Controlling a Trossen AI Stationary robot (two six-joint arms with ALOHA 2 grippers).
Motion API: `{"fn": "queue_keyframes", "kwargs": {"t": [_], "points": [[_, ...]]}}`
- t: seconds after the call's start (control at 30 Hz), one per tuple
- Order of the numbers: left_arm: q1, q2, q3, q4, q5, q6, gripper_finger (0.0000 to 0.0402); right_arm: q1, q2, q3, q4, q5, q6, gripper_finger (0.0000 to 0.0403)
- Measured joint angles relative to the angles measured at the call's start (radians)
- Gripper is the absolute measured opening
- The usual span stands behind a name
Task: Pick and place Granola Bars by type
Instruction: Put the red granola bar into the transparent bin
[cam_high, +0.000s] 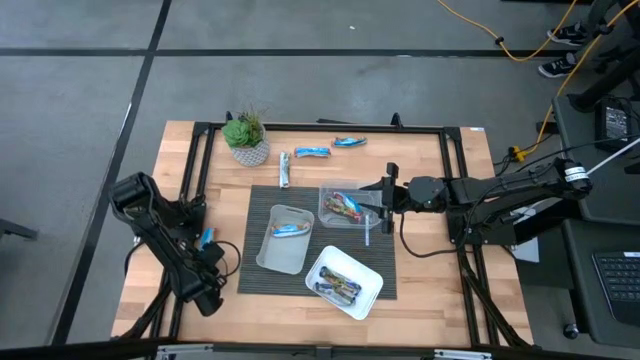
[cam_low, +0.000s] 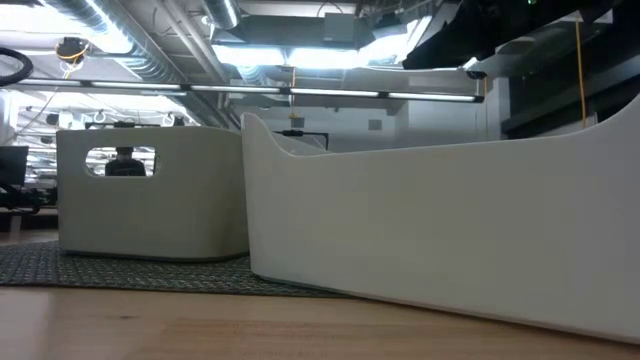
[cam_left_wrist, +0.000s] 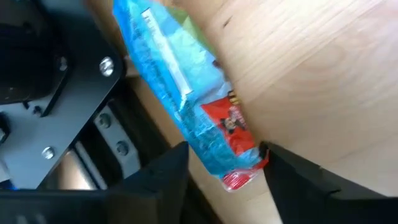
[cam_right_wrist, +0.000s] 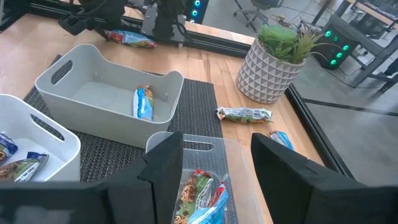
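Near the worktop's left edge, the left gripper (cam_left_wrist: 224, 168) fingers straddle a blue bar (cam_left_wrist: 186, 99), unclosed; next, grip it; right gripper (cam_right_wrist: 214, 162) fingers wide over the clear tray (cam_right_wrist: 233, 158)

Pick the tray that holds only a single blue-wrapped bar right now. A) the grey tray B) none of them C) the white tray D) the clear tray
A: the grey tray has one blue bar lying in it, while the clear tray holds a mixed pile and the white tray holds several dark-wrapped bars, as the high and right wrist views show.
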Motion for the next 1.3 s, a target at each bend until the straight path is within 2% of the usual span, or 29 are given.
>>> {"fn": "queue_keyframes", "kwargs": {"t": [0.3,0.4,0.7,0.87,1.1,1.3], "points": [[0.002,-0.006,0.0,0.011,-0.053,-0.007,0.0065,0.0,0.0,0.0,0.0,0.001,0.0,0.0192],[0.002,-0.007,0.0,0.015,-0.059,-0.007,0.0037,0.0,0.0,0.0,0.0,0.001,0.0,0.0192],[0.002,-0.008,0.001,0.014,-0.049,-0.009,0.0041,0.0,0.0,0.0,0.0,0.001,-0.001,0.0192],[0.002,-0.008,0.037,0.018,-0.047,0.001,0.0029,0.0,0.0,0.0,0.0,0.001,-0.001,0.0192],[0.001,-0.008,0.118,-0.009,-0.151,0.022,0.0031,0.0,0.0,0.0,0.0,0.0,-0.002,0.0192],[0.001,-0.008,0.229,-0.124,-0.272,0.039,0.0028,0.0,0.0,0.0,0.0,0.0,-0.002,0.0192]]}}
